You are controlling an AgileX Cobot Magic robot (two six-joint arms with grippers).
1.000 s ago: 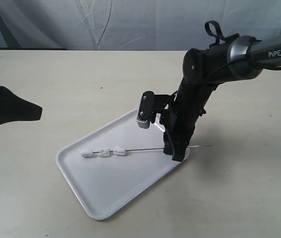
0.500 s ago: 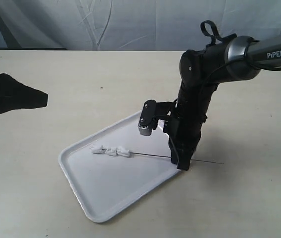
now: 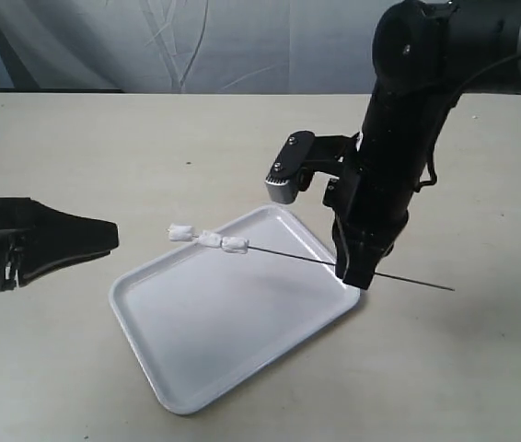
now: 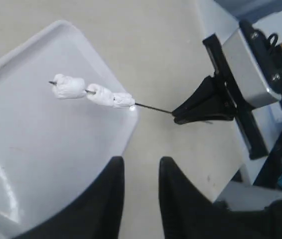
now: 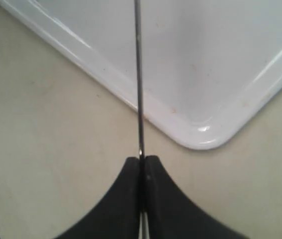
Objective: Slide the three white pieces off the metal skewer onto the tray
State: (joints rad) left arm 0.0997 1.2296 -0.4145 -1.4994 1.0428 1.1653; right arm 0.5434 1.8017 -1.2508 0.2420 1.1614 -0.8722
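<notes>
The thin metal skewer (image 3: 288,256) hangs in the air above the white tray (image 3: 196,391), tilted up toward the left. My right gripper (image 3: 356,276) is shut on it near its right end, by the tray's right corner; the wrist view shows the rod (image 5: 138,74) pinched between the black fingers. The three white pieces (image 3: 209,239) sit threaded close together at the skewer's raised left tip, above the tray's far-left rim; the left wrist view also shows these pieces (image 4: 92,91). My left gripper (image 3: 113,237) is open with nothing in it, left of the pieces at about their height.
The tray (image 4: 41,149) lies on a beige table (image 3: 76,147), with a crumpled pale backdrop behind. A grey camera module (image 3: 288,168) sticks out from the right arm over the tray's far corner.
The right gripper has lifted the skewer off the tray and shifted up and right. The pieces now hang in the air. The left gripper has advanced rightward toward them.
</notes>
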